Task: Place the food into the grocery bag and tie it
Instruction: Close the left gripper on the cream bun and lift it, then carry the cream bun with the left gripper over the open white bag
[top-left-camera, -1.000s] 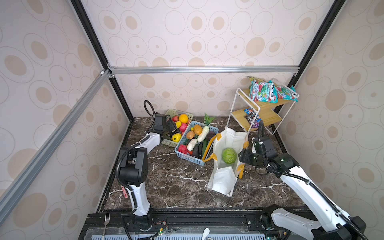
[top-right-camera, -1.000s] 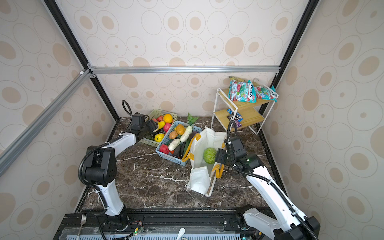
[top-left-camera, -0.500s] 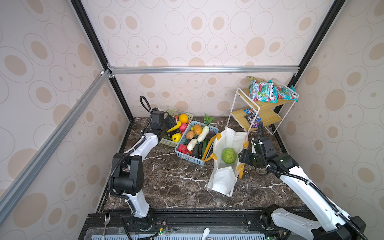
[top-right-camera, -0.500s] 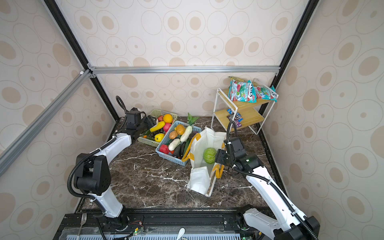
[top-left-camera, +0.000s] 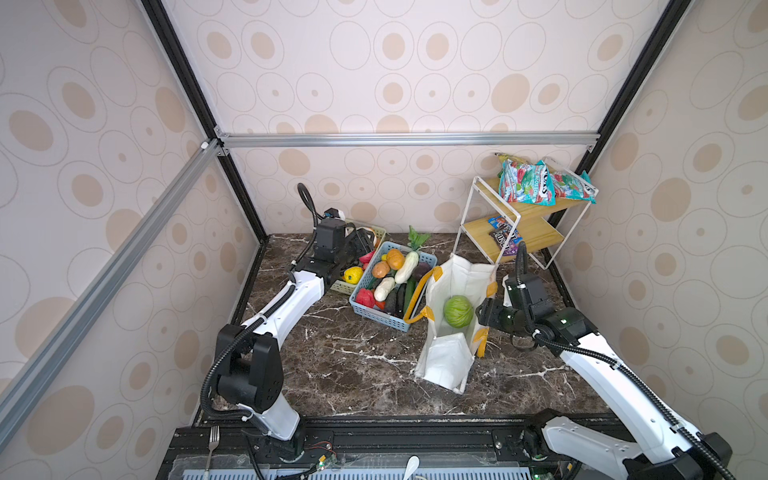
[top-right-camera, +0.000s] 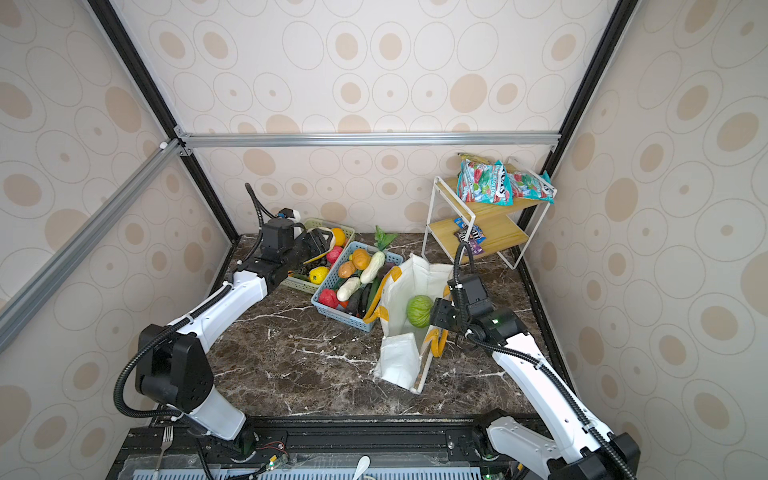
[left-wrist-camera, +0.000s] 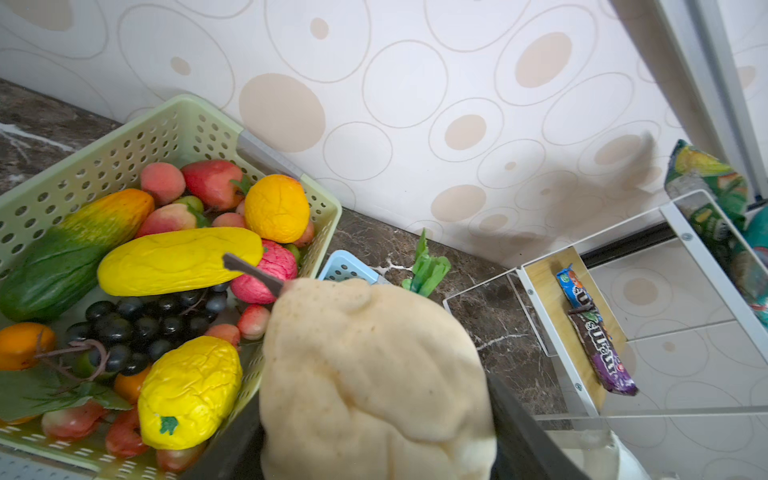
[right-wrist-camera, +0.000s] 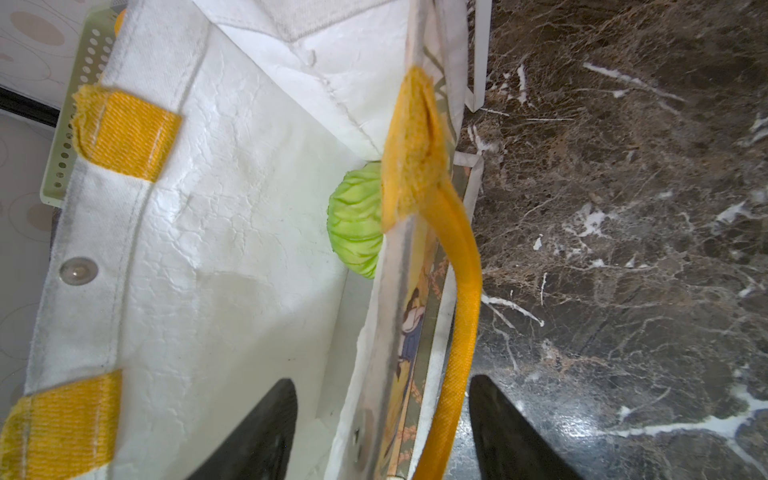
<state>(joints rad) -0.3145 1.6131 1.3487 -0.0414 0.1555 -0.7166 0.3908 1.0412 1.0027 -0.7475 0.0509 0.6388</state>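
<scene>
Your left end effector (left-wrist-camera: 374, 432) has risen from the green basket (left-wrist-camera: 124, 137) clamped on a pale pear (left-wrist-camera: 365, 353), so the grocery bag (top-left-camera: 465, 274), cabbage (top-left-camera: 457, 311) inside, comes next. Your right end effector (right-wrist-camera: 382, 380) stands wide astride its wall.

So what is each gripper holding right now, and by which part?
The left gripper clamps a pale pear by its wide body. The right gripper holds nothing: its open jaws straddle one wall of the grocery bag.
</scene>
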